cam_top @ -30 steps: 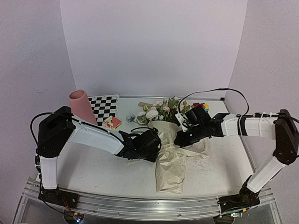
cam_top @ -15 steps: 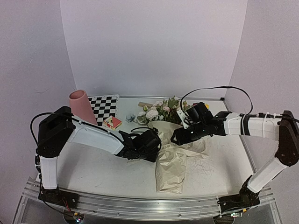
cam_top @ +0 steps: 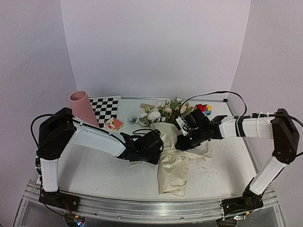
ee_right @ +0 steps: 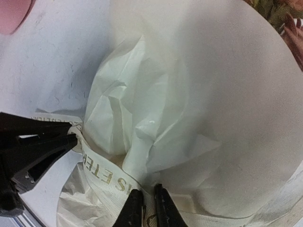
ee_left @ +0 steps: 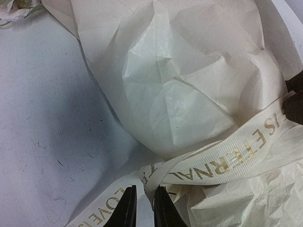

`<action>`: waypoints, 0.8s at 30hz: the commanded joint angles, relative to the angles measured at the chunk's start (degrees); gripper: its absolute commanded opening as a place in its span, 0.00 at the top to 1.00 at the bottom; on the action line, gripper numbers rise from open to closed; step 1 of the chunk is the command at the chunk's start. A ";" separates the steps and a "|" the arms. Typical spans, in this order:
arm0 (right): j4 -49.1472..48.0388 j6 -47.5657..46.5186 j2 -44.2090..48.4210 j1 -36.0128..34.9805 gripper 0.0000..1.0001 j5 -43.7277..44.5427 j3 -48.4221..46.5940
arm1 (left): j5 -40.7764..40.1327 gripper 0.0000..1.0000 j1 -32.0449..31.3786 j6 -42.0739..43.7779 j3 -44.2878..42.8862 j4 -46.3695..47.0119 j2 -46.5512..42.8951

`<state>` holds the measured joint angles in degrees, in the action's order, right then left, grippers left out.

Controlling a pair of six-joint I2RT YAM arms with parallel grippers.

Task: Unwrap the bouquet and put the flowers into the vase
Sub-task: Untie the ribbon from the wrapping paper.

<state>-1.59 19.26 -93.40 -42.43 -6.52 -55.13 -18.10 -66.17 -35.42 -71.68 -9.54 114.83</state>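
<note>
The bouquet lies across the middle of the table. Its crumpled beige paper wrap (cam_top: 173, 172) points toward me and the flowers (cam_top: 158, 113) fan out at the far end. A cream ribbon (ee_left: 227, 161) with gold lettering runs round the wrap. My left gripper (cam_top: 160, 151) sits low at the wrap's left side, its jaws (ee_left: 144, 205) shut on a fold of that ribbon. On the other side my right gripper (cam_top: 181, 141) presses onto the wrap, jaws (ee_right: 147, 208) shut on the ribbon (ee_right: 102, 172). The pink vase (cam_top: 84, 108) stands at the back left, apart from both.
A black-and-white checkerboard (cam_top: 105, 108) lies behind the left arm beside the vase. A small red-roofed toy block (cam_top: 114, 124) sits in front of it. Colourful bricks (cam_top: 203, 109) lie at the back right, beyond the right gripper. A metal rail (cam_top: 142, 208) runs along the near edge.
My right gripper opened, shifted slightly along the wrap and closed again on the ribbon. The left arm and the bouquet have stayed where they were.
</note>
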 commanded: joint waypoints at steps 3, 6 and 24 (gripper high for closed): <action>1.50 0.46 7.00 -0.29 1.00 3.15 -0.49 | -0.90 0.85 0.25 0.79 -1.74 0.40 -1.07; 1.50 0.88 10.10 -0.29 1.00 5.60 0.08 | -0.88 0.85 0.26 0.62 -1.66 0.43 -0.77; 11.18 6.90 29.97 14.44 1.00 35.51 5.14 | -0.61 0.85 0.25 0.17 -0.26 0.33 -1.03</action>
<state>6.42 25.60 -67.08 -35.12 24.59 -50.75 -18.09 -66.17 -35.46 -71.66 -9.54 114.83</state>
